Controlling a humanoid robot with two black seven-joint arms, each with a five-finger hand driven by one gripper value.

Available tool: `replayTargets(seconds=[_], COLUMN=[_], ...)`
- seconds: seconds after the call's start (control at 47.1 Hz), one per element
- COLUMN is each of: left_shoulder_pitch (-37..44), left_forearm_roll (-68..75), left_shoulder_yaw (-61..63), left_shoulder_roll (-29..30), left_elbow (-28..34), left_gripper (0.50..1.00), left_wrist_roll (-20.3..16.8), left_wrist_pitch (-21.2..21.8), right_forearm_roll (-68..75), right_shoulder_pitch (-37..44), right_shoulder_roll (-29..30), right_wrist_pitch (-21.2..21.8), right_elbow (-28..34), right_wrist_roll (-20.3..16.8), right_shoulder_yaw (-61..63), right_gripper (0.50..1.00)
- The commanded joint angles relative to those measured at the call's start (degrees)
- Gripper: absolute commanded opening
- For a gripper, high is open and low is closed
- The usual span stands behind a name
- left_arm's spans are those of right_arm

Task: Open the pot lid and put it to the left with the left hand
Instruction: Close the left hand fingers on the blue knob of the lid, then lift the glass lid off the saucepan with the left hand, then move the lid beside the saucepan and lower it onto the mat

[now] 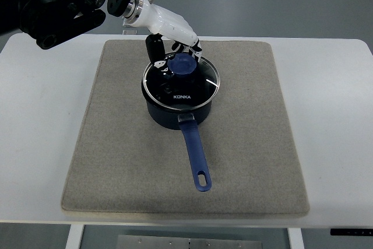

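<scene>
The white table carries a grey felt mat, which covers most of its surface. The landmark for all positions below is the dark blue saucepan, which stands upright on the mat, slightly above the mat's centre in the top view.

The saucepan's long blue handle extends from the pan toward the near edge of the mat and ends in a hanging slot. The glass lid is lifted slightly off the saucepan rim, with lettering visible through the glass. A round blue knob sits at the centre of the lid.

The left arm enters from the upper left, behind the saucepan. The left hand, white with dark fingers, is positioned over the far side of the lid. Its fingers curl down around the knob. Whether they fully grip the knob cannot be determined.
</scene>
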Motion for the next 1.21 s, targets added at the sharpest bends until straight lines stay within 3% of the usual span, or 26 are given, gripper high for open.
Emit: replayTargets(seconds=[0.0,0.552,1.189], left_shoulder_pitch=[0.01,0.8,6.42], left_forearm_roll=[-0.29,-2.57,-2.31], left_shoulder_yaw=[-0.09,0.0,0.53], left_shoulder_roll=[0.25,3.41,14.66], left_elbow=[0.81,9.69,8.28], left_gripper=[0.5,0.5,0.5], left_wrist_roll=[0.01,0.01,0.01], left_wrist_pitch=[0.77,1.91,4.46], right_forearm_roll=[-0.01,-0.01,-0.01], right_shoulder_pitch=[0.0,0.0,0.0], right_shoulder_roll=[0.0,0.0,0.0], right_wrist_pitch=[0.0,0.0,0.0], right_elbow=[0.0,0.0,0.0], right_wrist_roll=[0.0,0.0,0.0], right_shoulder_yaw=[0.0,0.0,0.0], right_gripper=[0.915,0.915,0.915])
